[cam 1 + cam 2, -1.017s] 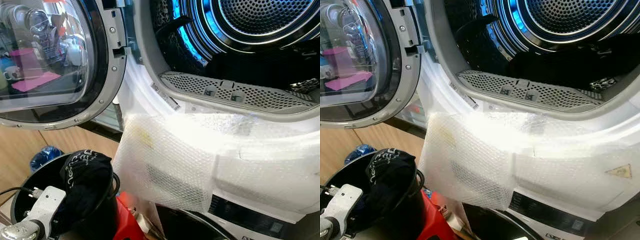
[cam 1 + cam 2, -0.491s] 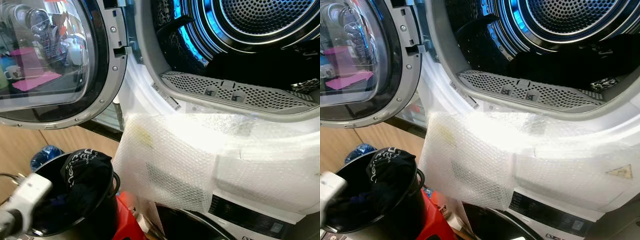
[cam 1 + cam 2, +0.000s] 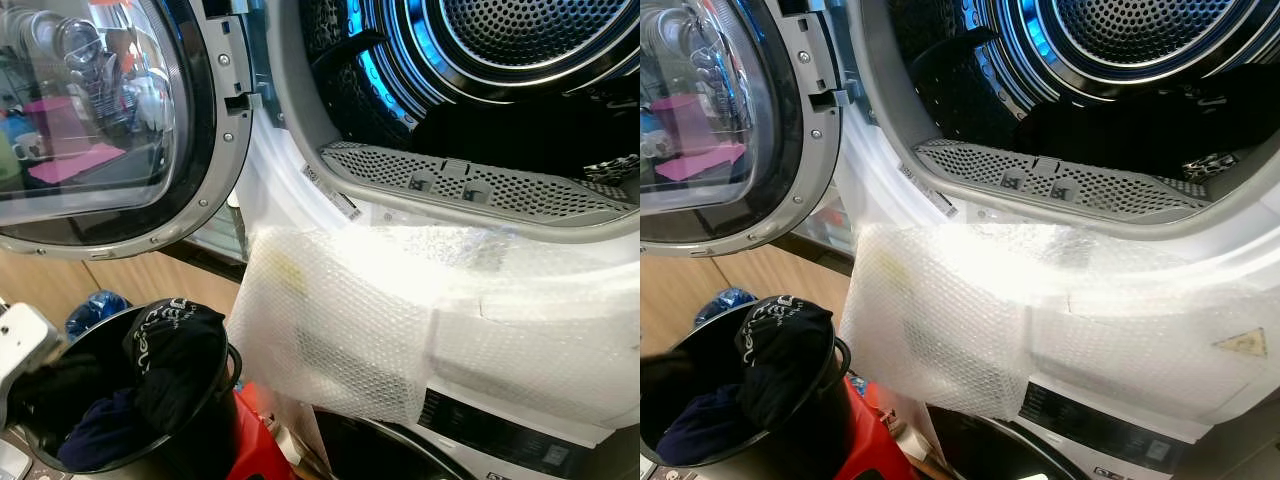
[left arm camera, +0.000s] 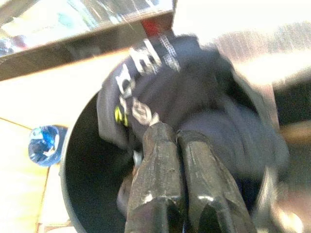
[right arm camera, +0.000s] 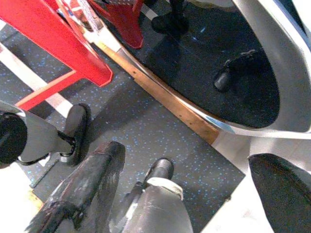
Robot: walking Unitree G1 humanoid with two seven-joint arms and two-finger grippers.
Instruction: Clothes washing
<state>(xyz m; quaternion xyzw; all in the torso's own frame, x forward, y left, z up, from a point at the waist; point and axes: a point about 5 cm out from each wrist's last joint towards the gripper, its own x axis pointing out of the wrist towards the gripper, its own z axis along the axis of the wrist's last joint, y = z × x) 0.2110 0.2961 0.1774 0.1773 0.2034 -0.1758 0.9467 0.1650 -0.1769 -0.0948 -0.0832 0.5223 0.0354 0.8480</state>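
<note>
A black bucket [image 3: 218, 400] stands at the lower left, below the machine's open door [image 3: 100, 120]. A black garment with white lettering [image 3: 170, 340] lies in it over a blue one [image 3: 100, 440]. My left gripper [image 4: 167, 128] is shut, and its tips sit at the black garment [image 4: 160, 82] inside the bucket. Whether cloth is pinched between them is unclear. Its white wrist [image 3: 22, 345] shows at the left edge. The steel drum [image 3: 520, 40] is open with dark laundry [image 3: 520, 130] inside. My right gripper [image 5: 187, 155] hangs open over the speckled floor [image 5: 146, 121].
Bubble wrap [image 3: 350, 320] covers the machine's front below the opening. A red stool [image 3: 255, 445] stands beside the bucket, and a blue object [image 3: 95, 308] is by the wooden cabinet front. A second machine's round door [image 3: 380, 455] sits low down.
My left arm's white wrist has moved left toward the picture's edge. The blue garment in the bucket now shows where the wrist covered it.
</note>
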